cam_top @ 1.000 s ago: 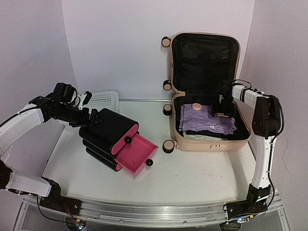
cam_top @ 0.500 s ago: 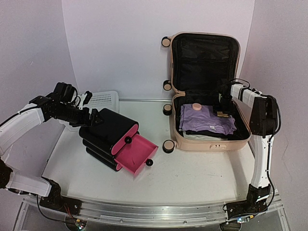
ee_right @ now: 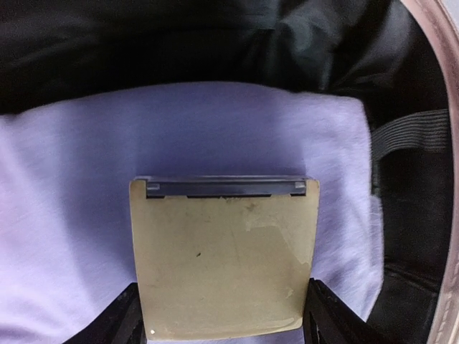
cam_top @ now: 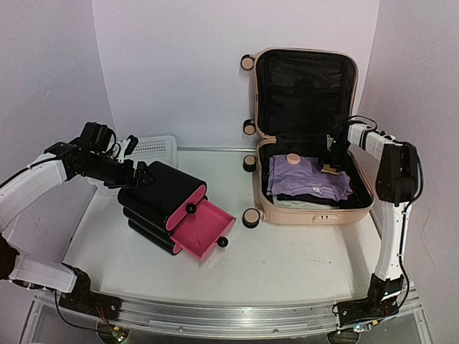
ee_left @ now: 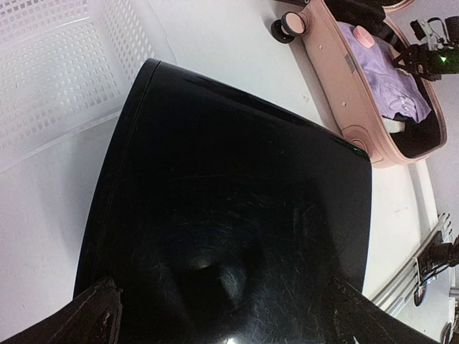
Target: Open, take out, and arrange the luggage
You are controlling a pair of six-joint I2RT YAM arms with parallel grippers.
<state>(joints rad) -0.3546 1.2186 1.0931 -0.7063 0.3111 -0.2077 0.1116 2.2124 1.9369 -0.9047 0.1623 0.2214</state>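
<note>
Suitcase at two o'clock, lid up; my right gripper (ee_right: 224,324) pinches a flat cream case (ee_right: 224,251) over the purple cloth (ee_right: 72,215) (my left gripper (ee_left: 222,308), at the drawer box (ee_left: 237,179), I cannot tell); next, I judge, let it go again, still over the suitcase.

Luggage (cam_top: 313,215) shell beige-pink, lining (cam_top: 305,89) black, wheels (cam_top: 250,218) black with beige hubs. Inside: cloth (cam_top: 305,179) plain lavender; small disc (cam_top: 292,159) pink; card (ee_right: 224,265) cream, faintly stained, grey strip along one edge. Left: box (cam_top: 161,188) glossy black, drawer (cam_top: 204,228) hot pink, knobs (cam_top: 191,208) black. Basket (cam_top: 152,149) white, perforated grid. Table (cam_top: 287,251) white.
</note>
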